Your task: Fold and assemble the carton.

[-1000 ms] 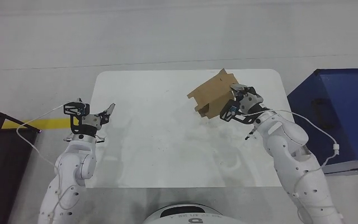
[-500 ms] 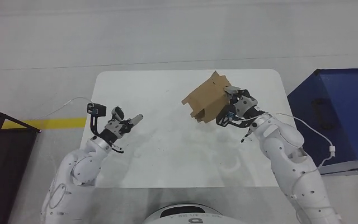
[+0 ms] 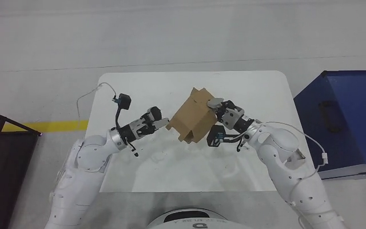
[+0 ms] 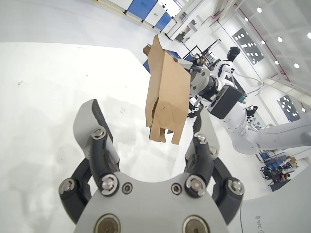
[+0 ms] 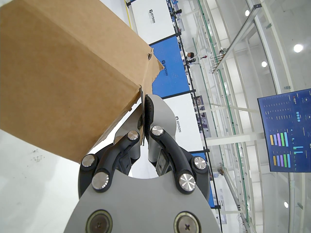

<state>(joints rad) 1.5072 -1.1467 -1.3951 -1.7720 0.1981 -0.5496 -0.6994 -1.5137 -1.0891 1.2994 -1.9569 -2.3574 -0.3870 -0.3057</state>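
One partly folded brown cardboard carton [image 3: 191, 117] [image 4: 167, 90] [image 5: 60, 78], lifted off the white counter [image 3: 143, 166] above its middle, tilted, long axis running from 1 o'clock to 7 o'clock, loose notched flaps at the 7 o'clock end. At the carton's 3 o'clock side, right end effector [image 3: 216, 111] [image 5: 144, 107], fingers pinched narrow on a thin flap edge, carrying the carton. At its 9 o'clock side, left end effector [image 3: 160, 121] [image 4: 145, 111], fingers spread wide, holding nothing, tips just beside the carton's lower corner; contact impossible to tell. Off the counter at 3 o'clock, a blue bin [image 3: 337, 114]; at 9 o'clock, a yellow floor stripe [image 3: 57, 125].
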